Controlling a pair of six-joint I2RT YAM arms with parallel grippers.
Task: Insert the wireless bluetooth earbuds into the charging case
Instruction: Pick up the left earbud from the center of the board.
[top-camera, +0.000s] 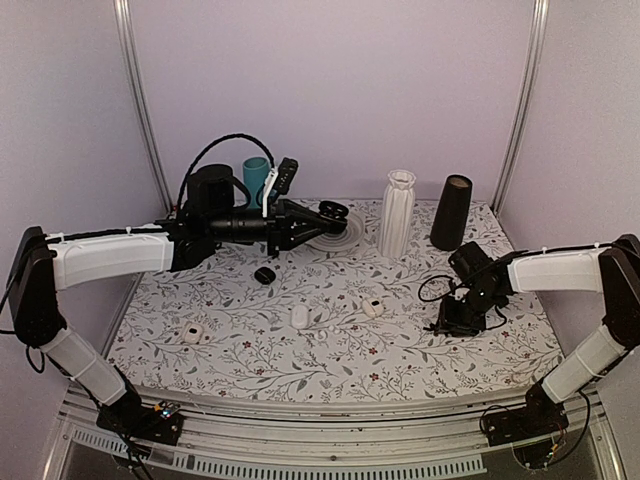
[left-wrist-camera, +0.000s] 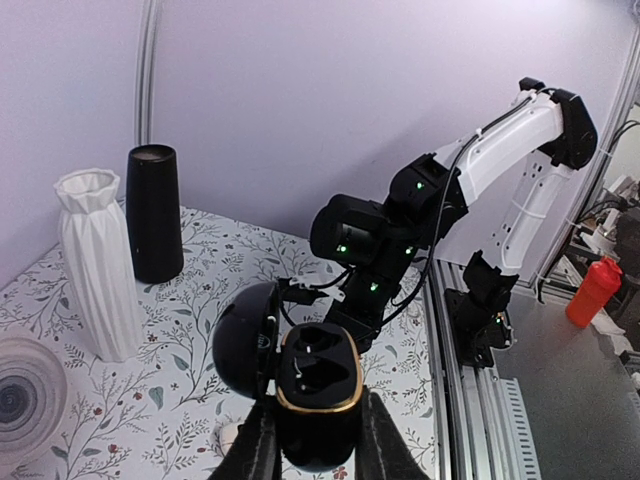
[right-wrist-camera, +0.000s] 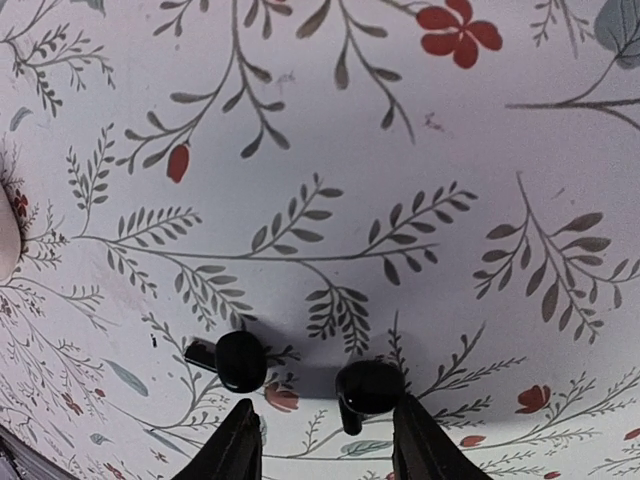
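My left gripper (left-wrist-camera: 318, 455) is shut on a black charging case (left-wrist-camera: 318, 385) with a gold rim, held up over the table. Its lid (left-wrist-camera: 243, 340) is swung open to the left and both sockets are empty. In the top view that gripper (top-camera: 318, 216) hangs at the back centre, over a plate. Two glossy black earbuds lie on the floral cloth below my right gripper (right-wrist-camera: 330, 445). One earbud (right-wrist-camera: 236, 360) is just ahead of the left finger. The other earbud (right-wrist-camera: 368, 388) lies between the fingers, close to the right one. The right gripper (top-camera: 455, 315) is open and low over the table.
A ribbed white vase (top-camera: 397, 213) and a black cone vase (top-camera: 452, 212) stand at the back right. A teal cup (top-camera: 256, 178) and a plate (top-camera: 345, 235) are at the back. One black case (top-camera: 264, 275) and three white cases (top-camera: 299, 316) lie mid-table.
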